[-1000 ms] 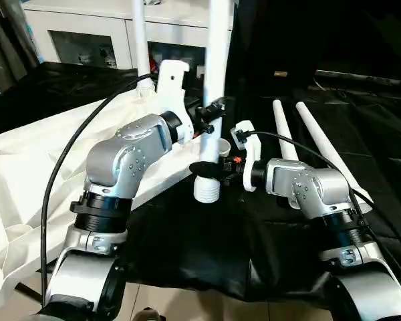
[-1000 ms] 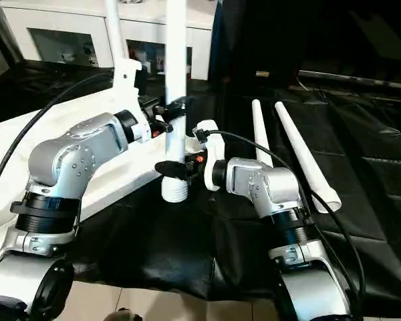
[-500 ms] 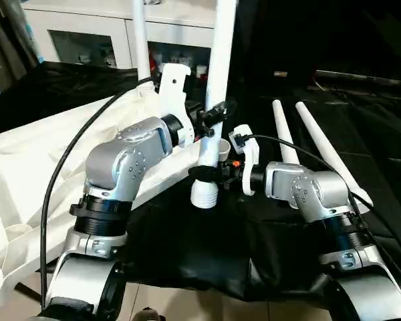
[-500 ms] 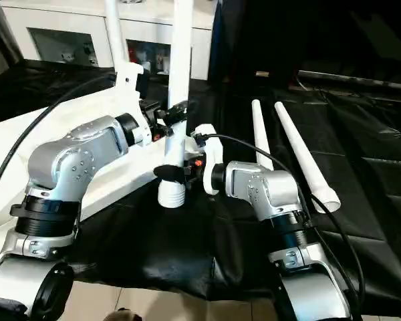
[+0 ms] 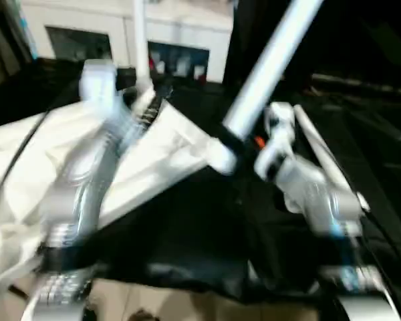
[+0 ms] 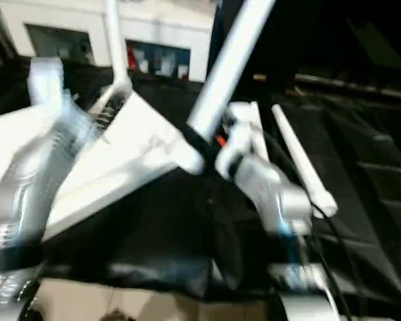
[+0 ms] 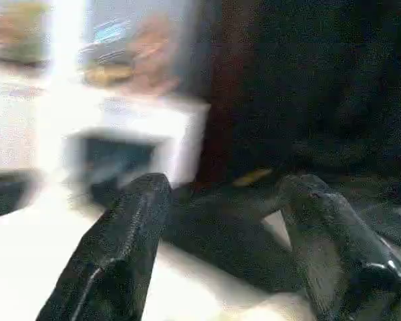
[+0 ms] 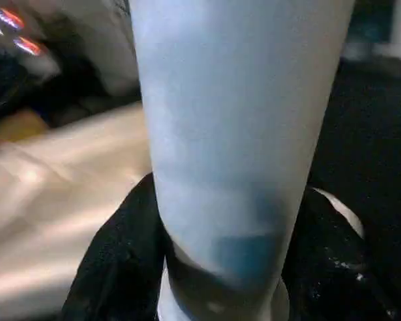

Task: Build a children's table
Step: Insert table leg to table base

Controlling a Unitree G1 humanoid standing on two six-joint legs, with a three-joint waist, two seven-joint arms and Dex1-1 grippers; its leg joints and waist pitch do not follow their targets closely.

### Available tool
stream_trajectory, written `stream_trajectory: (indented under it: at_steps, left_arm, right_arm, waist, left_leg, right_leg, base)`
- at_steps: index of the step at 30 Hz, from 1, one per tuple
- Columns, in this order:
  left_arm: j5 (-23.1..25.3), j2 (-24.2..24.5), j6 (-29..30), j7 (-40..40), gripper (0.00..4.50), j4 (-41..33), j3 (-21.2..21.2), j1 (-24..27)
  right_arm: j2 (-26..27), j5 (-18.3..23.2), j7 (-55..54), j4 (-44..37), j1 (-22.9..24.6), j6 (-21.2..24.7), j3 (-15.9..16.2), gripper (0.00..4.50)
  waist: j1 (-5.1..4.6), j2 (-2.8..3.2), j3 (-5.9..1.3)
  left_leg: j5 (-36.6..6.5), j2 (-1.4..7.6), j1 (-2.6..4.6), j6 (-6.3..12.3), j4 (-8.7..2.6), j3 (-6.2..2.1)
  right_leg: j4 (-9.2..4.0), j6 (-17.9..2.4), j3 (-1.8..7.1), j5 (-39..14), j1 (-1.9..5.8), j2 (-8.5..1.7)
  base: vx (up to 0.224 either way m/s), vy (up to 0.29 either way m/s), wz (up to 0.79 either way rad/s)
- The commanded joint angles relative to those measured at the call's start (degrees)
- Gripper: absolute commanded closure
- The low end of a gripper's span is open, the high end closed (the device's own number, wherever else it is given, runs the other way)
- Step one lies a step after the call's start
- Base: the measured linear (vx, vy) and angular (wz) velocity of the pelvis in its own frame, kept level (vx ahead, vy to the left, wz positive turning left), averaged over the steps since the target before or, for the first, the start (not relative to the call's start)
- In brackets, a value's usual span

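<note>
now tilted: leg (image 5: 267, 67) clamped in right gripper (image 8: 217, 267); left gripper (image 7: 220, 247) released, wide open, empty; fitting undone.

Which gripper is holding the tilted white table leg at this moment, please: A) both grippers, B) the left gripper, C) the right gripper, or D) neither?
C: the right gripper has its black fingers on both sides of the table leg, while the left gripper stands open with nothing between its fingers.
</note>
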Motion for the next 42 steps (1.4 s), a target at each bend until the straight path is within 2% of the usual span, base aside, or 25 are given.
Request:
stream_trajectory:
  at_steps: [1, 2, 3, 4, 5, 6, 8, 10, 11, 15, 16, 17, 18, 19, 20, 22, 26, 27, 29, 31, 32, 34, 37, 38, 42]
  left_arm:
    - [2.8, -1.1, -0.5, 3.2, 1.47, -1.8, -0.6, 0.4]
    - [3.2, -1.4, 0.1, 4.2, 1.47, -2.4, -0.3, 1.8]
    - [5.1, -2.1, 0.4, 7.3, 1.47, -4.2, 0.3, 5.8]
    - [5.1, -2.1, 0.4, 7.3, 1.47, -4.2, 0.3, 5.8]
    - [6.4, -2.7, 0.5, 9.2, 1.47, -5.4, 0.1, 7.8]
    - [8.4, -3.9, -1.3, 11.6, 1.47, -5.7, -0.2, 10.0]
    - [9.7, -4.8, -2.7, 13.1, 1.47, -5.7, -0.4, 11.3]
    - [12.9, -5.6, -7.2, 15.7, 1.47, -6.9, -1.7, 15.1]
    - [14.5, -6.2, -8.8, 17.2, 1.47, -8.9, -1.8, 18.6]
    - [16.2, -5.3, -9.6, 16.2, 1.47, -12.6, -3.0, 23.8]
    - [16.2, -5.4, -9.7, 15.8, 1.47, -13.8, -3.0, 26.4]
    - [16.3, -5.4, -9.9, 15.9, 1.47, -13.9, -3.1, 26.8]
    - [17.0, -5.8, -10.8, 16.3, 1.47, -14.4, -3.8, 29.2]
    - [17.2, -6.2, -11.2, 16.5, 1.47, -14.6, -4.1, 30.8]
    - [17.1, -7.4, -11.6, 17.2, 1.47, -14.6, -3.8, 32.5]
    - [15.7, -8.6, -11.2, 17.4, 1.47, -14.4, -2.7, 32.5]
    - [18.0, -6.5, -15.0, 17.7, 1.47, -12.2, -2.5, 30.1]
    - [17.8, -6.4, -14.9, 17.7, 1.47, -12.5, -2.1, 29.2]
    - [17.0, -6.8, -15.0, 17.7, 1.47, -12.5, -1.7, 28.5]
    - [15.9, -5.9, -15.6, 16.7, 1.47, -9.7, -0.2, 25.8]
    - [15.6, -5.4, -15.7, 16.3, 1.47, -8.8, 0.3, 25.0]
    - [14.2, -5.6, -16.2, 15.7, 1.47, -7.3, 1.1, 24.1]
    - [12.0, -5.6, -17.8, 14.4, 1.47, -3.6, 1.8, 21.9]
    - [11.8, -5.3, -18.9, 14.0, 1.47, -2.7, 1.7, 21.2]
    - [11.7, -5.3, -19.0, 14.2, 1.47, -1.0, 2.1, 18.9]
  right_arm:
    - [-1.3, -2.8, -0.8, -0.7, 0.3, -2.2, 0.7, 2.57]
    - [-1.5, -3.6, -1.4, -0.9, 0.8, -2.8, 0.9, 2.57]
    - [-1.6, -4.9, -3.4, -2.3, 2.3, -4.2, 1.0, 2.58]
    - [-1.6, -4.9, -3.4, -2.3, 2.3, -4.2, 1.0, 2.58]
    - [-1.9, -5.2, -4.1, -3.1, 3.2, -4.8, 0.6, 2.58]
    - [-2.0, -5.5, -5.1, -4.1, 4.6, -5.5, 0.0, 2.58]
    - [-2.1, -5.7, -5.5, -4.7, 5.5, -6.0, -0.3, 2.58]
    - [-3.2, -8.9, -6.4, -7.4, 8.5, -10.7, 0.5, 2.58]
    - [-4.0, -10.7, -6.3, -10.2, 11.6, -14.5, 0.8, 2.58]
    - [-4.7, -11.9, -6.6, -14.2, 15.9, -15.6, 0.7, 2.58]
    - [-4.5, -11.2, -6.6, -15.7, 17.9, -14.7, 0.2, 2.58]
    - [-4.5, -11.2, -6.7, -15.8, 18.1, -14.6, 0.1, 2.58]
    - [-4.4, -10.8, -7.2, -16.4, 19.4, -14.2, -0.5, 2.58]
    - [-4.0, -10.0, -7.4, -16.6, 20.2, -14.1, -0.9, 2.58]
    - [-3.6, -9.5, -7.7, -15.6, 20.7, -15.0, -1.2, 2.58]
    - [-3.7, -10.1, -8.0, -14.3, 20.3, -15.9, -1.2, 2.58]
    - [-2.9, -9.4, -9.2, -15.5, 19.7, -15.9, -1.8, 2.58]
    - [-2.3, -8.2, -9.5, -16.6, 19.5, -15.4, -2.4, 2.58]
    - [-1.5, -6.7, -9.8, -17.1, 19.3, -14.9, -3.4, 2.58]
    - [0.1, -6.8, -11.7, -16.4, 17.7, -14.7, -3.5, 2.58]
    - [0.3, -7.5, -12.4, -16.1, 17.1, -14.7, -3.1, 2.58]
    - [0.9, -7.2, -12.4, -16.0, 16.7, -15.0, -2.7, 2.58]
    - [2.3, -5.7, -11.9, -14.9, 15.8, -15.8, -2.5, 2.58]
    - [2.2, -6.6, -11.8, -13.4, 15.5, -16.7, -2.1, 2.58]
    - [2.3, -7.2, -11.5, -11.1, 14.8, -16.8, -1.5, 2.58]
  waist:
    - [-0.18, 2.38, -4.52]
    - [-0.18, 2.38, -4.52]
    - [-0.16, 6.44, -4.47]
    - [-0.66, 4.41, -3.66]
    - [-0.80, 3.82, -3.95]
    - [-0.78, 5.54, -4.06]
    - [-0.85, 5.04, -4.03]
    - [-0.66, 5.79, -4.08]
    - [-0.84, 4.07, -4.20]
    - [-0.72, 4.97, -4.46]
    - [-0.89, 6.55, -4.31]
    - [-1.13, 6.09, -4.22]
    - [-1.00, 4.58, -4.15]
    - [-1.00, 4.56, -4.07]
    - [-1.24, 6.17, -4.01]
    - [-1.51, 5.19, -3.88]
    - [-1.73, 5.12, -3.76]
    - [-1.88, 3.57, -3.82]
    - [-1.78, 4.52, -3.95]
    - [-1.74, 3.17, -4.20]
    - [-1.71, 4.91, -4.30]
    - [-2.46, 4.12, -4.31]
    - [-2.46, 5.04, -4.58]
    - [-2.48, 4.54, -4.57]
    - [-2.35, 4.75, -4.56]
  left_leg:
    - [-12.8, 1.48, 1.62, -5.00, -4.27, -0.53]
    - [-12.8, 1.48, 1.62, -5.00, -4.27, -0.53]
    - [-16.5, 1.23, 1.62, -5.55, -4.07, -1.08]
    - [-19.0, 1.39, 1.43, -4.56, -4.58, -0.90]
    - [-19.9, 1.02, 1.55, -4.00, -4.32, -0.71]
    - [-20.5, 1.23, 1.55, -3.42, -4.29, -0.98]
    - [-19.0, 0.94, 1.34, -1.85, -4.06, -0.63]
    - [-17.4, 0.90, 0.85, -0.95, -4.01, -0.71]
    - [-16.7, 0.97, 0.63, -0.51, -4.05, -0.56]
    - [-14.5, 1.04, 0.47, 0.75, -4.02, -0.67]
    - [-15.9, 1.09, 0.57, 0.80, -4.06, -0.81]
    - [-17.1, 1.26, 0.74, 0.90, -4.20, -0.71]
    - [-17.0, 1.00, 0.41, 1.28, -4.30, -0.72]
    - [-17.3, 1.08, 0.55, 1.52, -4.32, -0.57]
    - [-18.7, 1.14, 0.77, 1.19, -4.31, -0.67]
    - [-20.6, 0.96, 1.00, 0.75, -4.33, -0.55]
    - [-22.3, 0.57, 1.11, 0.60, -4.34, -0.76]
    - [-21.5, 0.62, 0.85, 0.85, -4.44, -0.70]
    - [-19.8, 0.86, 0.74, 0.91, -4.50, -0.85]
    - [-16.6, 1.07, 0.42, 1.54, -4.53, -0.79]
    - [-16.4, 0.97, 0.56, 1.13, -4.52, -0.89]
    - [-17.2, 0.80, 0.67, 0.34, -4.54, -0.65]
    - [-17.2, 0.85, 0.81, 0.04, -4.43, -0.69]
    - [-17.4, 0.80, 0.80, 0.07, -4.43, -0.61]
    - [-18.5, 1.00, 1.04, -0.41, -4.50, -0.59]
  right_leg:
    - [-4.35, -5.1, 2.96, -5.2, 2.81, -3.44]
    - [-4.35, -5.1, 2.96, -5.2, 2.81, -3.44]
    - [-3.99, -6.4, 2.78, -6.7, 2.66, -3.45]
    - [-5.03, -6.5, 2.60, -9.6, 2.67, -3.24]
    - [-5.30, -6.5, 2.58, -12.1, 2.93, -3.20]
    - [-5.43, -6.5, 2.70, -13.9, 2.91, -3.42]
    - [-5.99, -5.7, 2.77, -16.3, 2.78, -3.36]
    - [-6.49, -3.9, 2.74, -19.4, 2.63, -3.40]
    - [-6.73, -2.8, 2.66, -20.0, 2.75, -3.31]
    - [-6.28, -2.8, 2.69, -18.1, 2.35, -3.05]
    - [-6.18, -3.1, 2.72, -18.5, 2.04, -3.00]
    - [-6.70, -3.0, 2.67, -18.9, 1.97, -2.88]
    - [-6.53, -2.8, 2.58, -19.8, 2.35, -3.04]
    - [-6.69, -2.5, 2.75, -21.3, 1.97, -3.09]
    - [-6.93, -2.4, 2.78, -22.7, 1.57, -3.03]
    - [-7.45, -1.8, 2.65, -24.1, 1.50, -2.76]
    - [-7.93, 0.2, 2.48, -27.9, 1.33, -2.86]
    - [-7.92, 0.4, 2.44, -27.4, 1.66, -2.85]
    - [-7.37, -0.1, 2.62, -25.3, 1.65, -3.10]
    - [-6.49, -1.1, 2.76, -21.4, 1.96, -3.27]
    - [-6.33, -1.5, 2.88, -20.8, 1.65, -3.14]
    - [-6.47, -1.9, 2.84, -18.1, 1.74, -2.74]
    - [-6.08, -3.1, 3.01, -15.0, 1.80, -2.85]
    - [-6.19, -3.2, 2.97, -14.8, 1.85, -2.85]
    - [-6.13, -4.2, 3.04, -14.6, 1.95, -2.92]
  base:
    - [0.000, 0.000, 0.00]
    - [0.000, 0.000, 0.00]
    - [0.000, 0.000, 0.00]
    - [0.000, 0.000, 0.00]
    - [0.000, 0.000, 0.00]
    - [0.000, 0.000, 0.00]
    - [0.000, 0.000, 0.00]
    - [0.000, 0.000, 0.00]
    - [0.000, 0.000, 0.00]
    - [0.000, 0.000, 0.00]
    - [0.000, 0.000, 0.00]
    - [0.000, 0.000, 0.00]
    - [0.000, 0.000, 0.00]
    - [0.000, 0.000, 0.00]
    - [0.000, 0.000, 0.00]
    - [0.000, 0.000, 0.00]
    - [0.000, 0.000, 0.00]
    - [0.000, 0.000, 0.00]
    - [0.000, 0.000, 0.00]
    - [0.000, 0.000, 0.00]
    - [0.000, 0.000, 0.00]
    - [0.000, 0.000, 0.00]
    - [0.000, 0.000, 0.00]
    - [0.000, 0.000, 0.00]
    - [0.000, 0.000, 0.00]
